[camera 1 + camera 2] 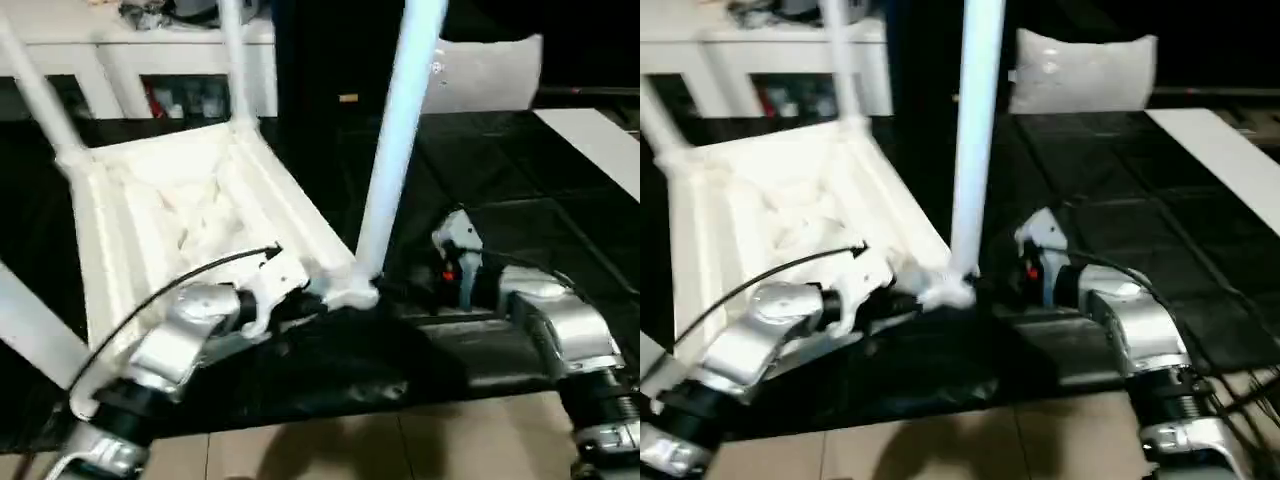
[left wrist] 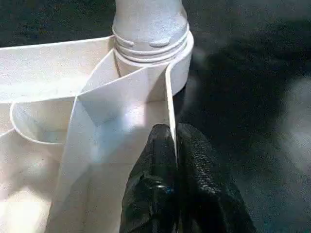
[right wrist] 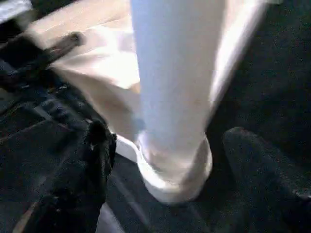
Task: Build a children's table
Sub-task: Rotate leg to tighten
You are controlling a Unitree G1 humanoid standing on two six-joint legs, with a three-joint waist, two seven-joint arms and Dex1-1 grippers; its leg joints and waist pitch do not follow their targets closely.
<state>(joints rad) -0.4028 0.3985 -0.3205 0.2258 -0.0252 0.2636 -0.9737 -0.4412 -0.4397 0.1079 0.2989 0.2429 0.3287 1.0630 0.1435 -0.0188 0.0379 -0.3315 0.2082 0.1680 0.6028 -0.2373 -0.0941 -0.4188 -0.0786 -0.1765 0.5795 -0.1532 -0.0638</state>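
A black-covered work table carries the upturned children's table (image 1: 190, 215), left gripper (image 2: 172, 145) clenched on a rib steadying it, right gripper (image 3: 165, 160) spread around the corner leg (image 1: 400, 140)

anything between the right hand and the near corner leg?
Nothing visible. The right hand stands open with a finger on each side of the leg, just above its corner socket; only open gap lies between.

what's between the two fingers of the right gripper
The nearest table leg, standing in its corner socket, rises in the gap between the right gripper's spread fingers, apart from both, in the right wrist view.
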